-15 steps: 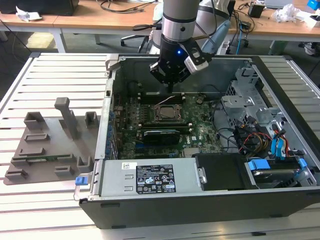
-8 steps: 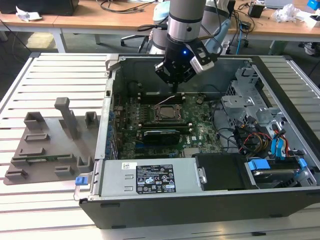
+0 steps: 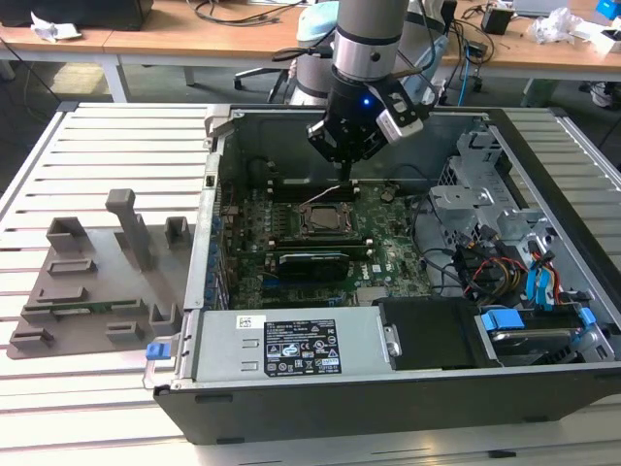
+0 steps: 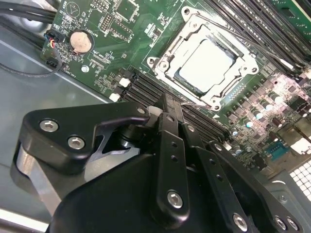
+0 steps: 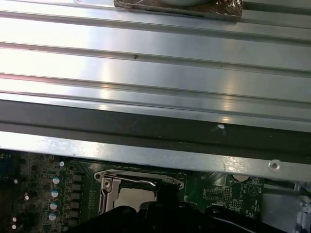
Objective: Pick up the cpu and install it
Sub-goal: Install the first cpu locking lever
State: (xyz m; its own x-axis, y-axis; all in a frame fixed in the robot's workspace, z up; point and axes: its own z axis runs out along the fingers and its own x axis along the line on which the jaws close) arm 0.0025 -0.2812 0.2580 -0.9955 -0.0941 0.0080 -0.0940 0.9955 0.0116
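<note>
The cpu (image 3: 320,218) lies flat inside the square metal-framed socket (image 3: 299,231) on the green motherboard (image 3: 388,254) of the open computer case. In both wrist views its silver top shows, cpu (image 4: 204,63) and cpu (image 5: 133,199), with the socket frame (image 4: 167,46) around it. My gripper (image 3: 346,175) hangs above the board, just behind the socket towards the case's rear wall. Its black fingers (image 4: 167,121) are shut together with nothing between them, and the gripper (image 4: 163,103) does not touch the cpu.
A grey moulded fixture (image 3: 97,282) lies on the slatted table at the exterior view's left. Inside the case are the power supply (image 3: 291,349), a drive cage (image 3: 485,204) and cables (image 3: 505,267). Memory slots (image 4: 146,90) and a coin battery (image 4: 80,41) sit near the socket.
</note>
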